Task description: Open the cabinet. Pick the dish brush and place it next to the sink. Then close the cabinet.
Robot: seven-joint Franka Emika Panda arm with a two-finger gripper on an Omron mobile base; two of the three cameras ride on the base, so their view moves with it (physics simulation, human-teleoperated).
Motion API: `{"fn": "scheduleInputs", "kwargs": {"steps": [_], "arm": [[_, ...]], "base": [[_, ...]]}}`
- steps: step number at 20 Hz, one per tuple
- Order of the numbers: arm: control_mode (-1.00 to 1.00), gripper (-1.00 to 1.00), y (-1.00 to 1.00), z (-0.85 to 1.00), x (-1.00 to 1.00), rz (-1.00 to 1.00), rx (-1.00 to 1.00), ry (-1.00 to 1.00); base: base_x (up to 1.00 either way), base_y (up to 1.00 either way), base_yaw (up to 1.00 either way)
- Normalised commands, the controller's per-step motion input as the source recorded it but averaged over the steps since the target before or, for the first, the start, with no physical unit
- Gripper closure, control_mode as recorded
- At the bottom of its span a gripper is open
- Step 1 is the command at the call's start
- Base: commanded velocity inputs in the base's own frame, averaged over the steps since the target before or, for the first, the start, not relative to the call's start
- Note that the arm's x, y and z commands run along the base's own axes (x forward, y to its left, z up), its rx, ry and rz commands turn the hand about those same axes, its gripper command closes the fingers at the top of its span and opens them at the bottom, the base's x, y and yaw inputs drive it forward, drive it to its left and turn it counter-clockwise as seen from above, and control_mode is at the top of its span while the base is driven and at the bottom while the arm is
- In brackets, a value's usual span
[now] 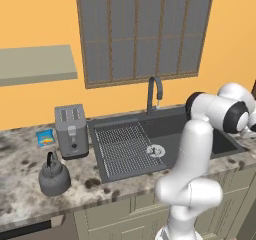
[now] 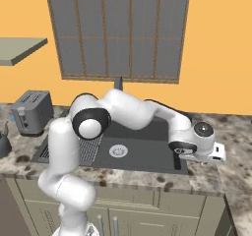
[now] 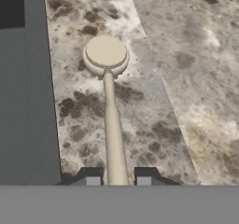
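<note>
Hand view: we find the dish brush lying on the surface beside the sink, handle between the narrowly parted fingers.

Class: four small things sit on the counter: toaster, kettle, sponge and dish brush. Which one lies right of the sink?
The dish brush, between the claw's fingertips beside the sink. The toaster, kettle and sponge are left.

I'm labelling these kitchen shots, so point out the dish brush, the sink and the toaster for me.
dish brush (image 3: 106, 52): hand view, on its round cream head.
sink (image 1: 176, 129): left base view, on the bare dark basin floor.
toaster (image 1: 71, 132): left base view, on its grey front face.
</note>
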Motion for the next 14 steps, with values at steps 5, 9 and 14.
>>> {"fn": "scheduleInputs", "kwargs": {"steps": [5,9,14], "arm": [[-1.0,-1.0,0.0,0.0,0.0,0.0,0.0,0.0],[-1.0,-1.0,0.0,0.0,0.0,0.0,0.0,0.0],[-1.0,-1.0,0.44,0.28,-0.23,0.0,0.0,-0.01]], "base": [[0.0,0.0,0.0],[0.0,0.0,0.0],[0.0,0.0,0.0]]}}
